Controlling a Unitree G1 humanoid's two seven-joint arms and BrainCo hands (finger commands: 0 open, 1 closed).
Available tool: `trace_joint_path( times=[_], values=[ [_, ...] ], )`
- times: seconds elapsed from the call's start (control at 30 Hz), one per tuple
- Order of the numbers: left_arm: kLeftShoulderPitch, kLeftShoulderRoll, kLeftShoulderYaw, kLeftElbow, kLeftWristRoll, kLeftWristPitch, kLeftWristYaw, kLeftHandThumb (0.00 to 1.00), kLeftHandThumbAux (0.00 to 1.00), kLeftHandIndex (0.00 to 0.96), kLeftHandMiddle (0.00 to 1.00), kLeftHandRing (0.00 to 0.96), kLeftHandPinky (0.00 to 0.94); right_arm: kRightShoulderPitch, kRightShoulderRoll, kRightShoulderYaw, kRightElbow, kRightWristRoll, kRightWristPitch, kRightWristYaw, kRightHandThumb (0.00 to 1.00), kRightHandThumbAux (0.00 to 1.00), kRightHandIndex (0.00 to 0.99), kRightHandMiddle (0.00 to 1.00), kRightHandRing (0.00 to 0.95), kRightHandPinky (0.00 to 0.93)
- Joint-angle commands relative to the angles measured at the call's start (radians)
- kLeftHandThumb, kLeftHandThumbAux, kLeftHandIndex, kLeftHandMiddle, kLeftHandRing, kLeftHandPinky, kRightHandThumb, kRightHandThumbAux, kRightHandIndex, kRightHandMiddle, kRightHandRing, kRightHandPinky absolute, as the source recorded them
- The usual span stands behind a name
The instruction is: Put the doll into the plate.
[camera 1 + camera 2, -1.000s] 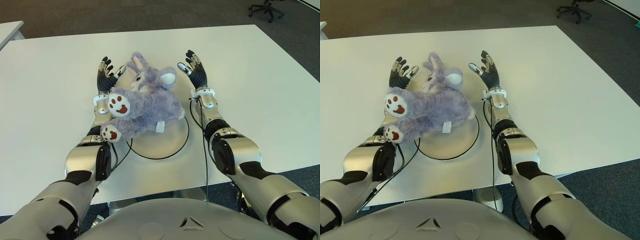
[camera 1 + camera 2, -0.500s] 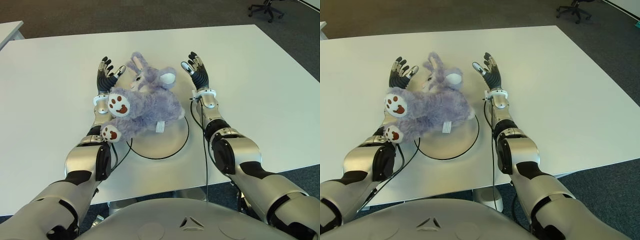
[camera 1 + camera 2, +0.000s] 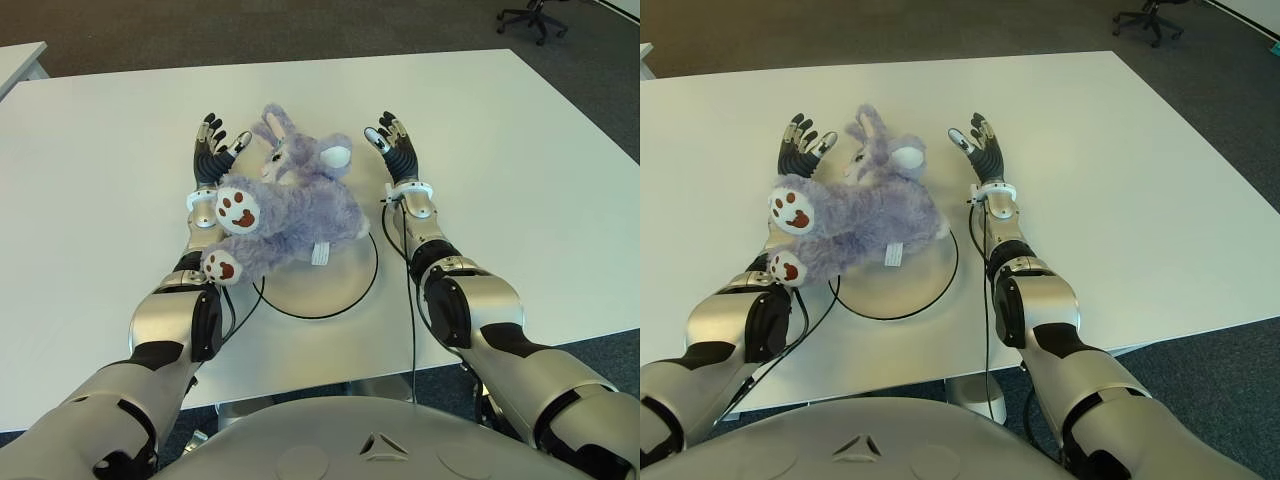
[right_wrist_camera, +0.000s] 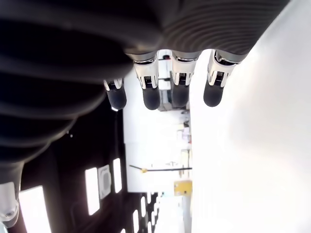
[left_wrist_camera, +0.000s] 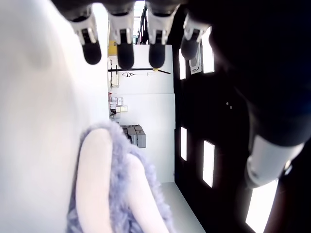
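Fingers (image 3: 212,140) spread on both hands, holding nothing, doll (image 3: 290,215) between them, partly on plate (image 3: 340,290)

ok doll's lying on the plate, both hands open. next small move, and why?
Probably draw the left hand back from the doll: its forearm sits under the doll's feet, which overhang the plate. The right hand is open and apart from the doll.

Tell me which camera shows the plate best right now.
The left eye view: the plate shows its near rim and bare front, while the doll covers its far part. The right eye view shows the same. Neither wrist view shows the plate; the left one catches only doll fur.
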Motion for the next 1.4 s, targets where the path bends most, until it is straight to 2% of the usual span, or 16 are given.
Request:
trace_joint_path(
  times=[0.03, 0.5, 1.4],
  values=[
    [0.241, -0.052, -0.006, 0.123, 0.000, 0.061, -0.024, 0.029, 0.665, 0.016, 0.111, 0.113, 0.105, 0.009, 0.009, -0.008, 0.032, -0.003, 0.068, -0.010, 0.000, 0.562, 0.034, 0.032, 0.029, 0.026],
    [0.240, -0.050, -0.010, 0.122, 0.005, 0.056, -0.019, 0.036, 0.654, 0.018, 0.113, 0.118, 0.115, 0.039, 0.010, -0.005, 0.047, -0.016, 0.138, -0.030, 0.000, 0.554, 0.038, 0.033, 0.027, 0.021],
    [0.238, -0.057, -0.010, 0.120, 0.004, 0.050, -0.020, 0.039, 0.653, 0.013, 0.112, 0.115, 0.110, 0.072, 0.003, 0.004, 0.059, -0.053, 0.218, -0.051, 0.000, 0.562, 0.054, 0.037, 0.040, 0.053]
  ],
)
